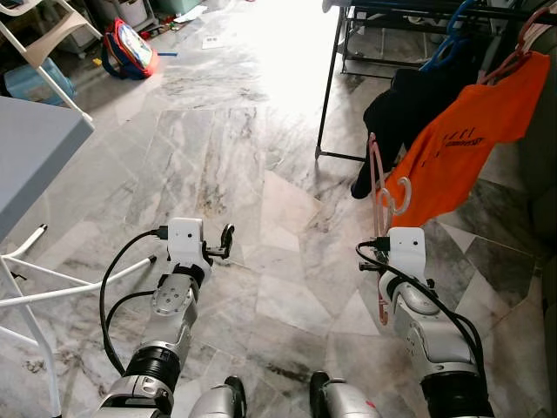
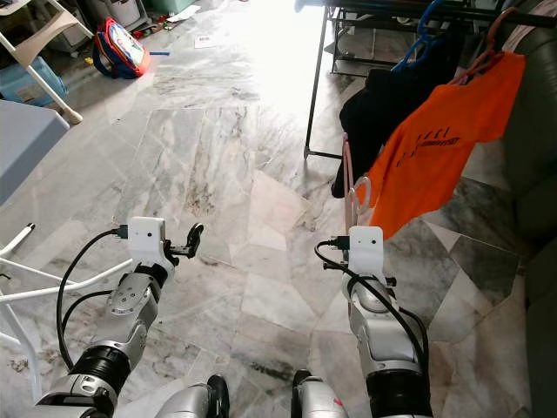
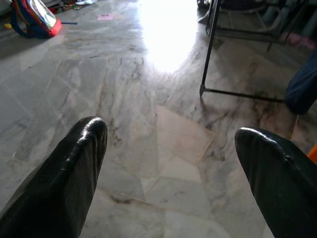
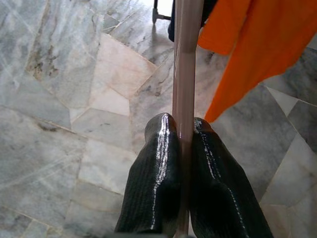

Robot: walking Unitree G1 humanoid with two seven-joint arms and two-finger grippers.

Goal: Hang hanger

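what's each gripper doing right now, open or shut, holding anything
Left gripper: open, holding nothing, out over the marble floor.
Right gripper: shut on the pink hanger, beside the orange shirt.

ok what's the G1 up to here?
Its right gripper is shut on a pink hanger and holds it upright beside the orange shirt that hangs from the black clothes rack. The hanger is not on the rack yet. The left gripper is open over the marble floor, holding nothing.
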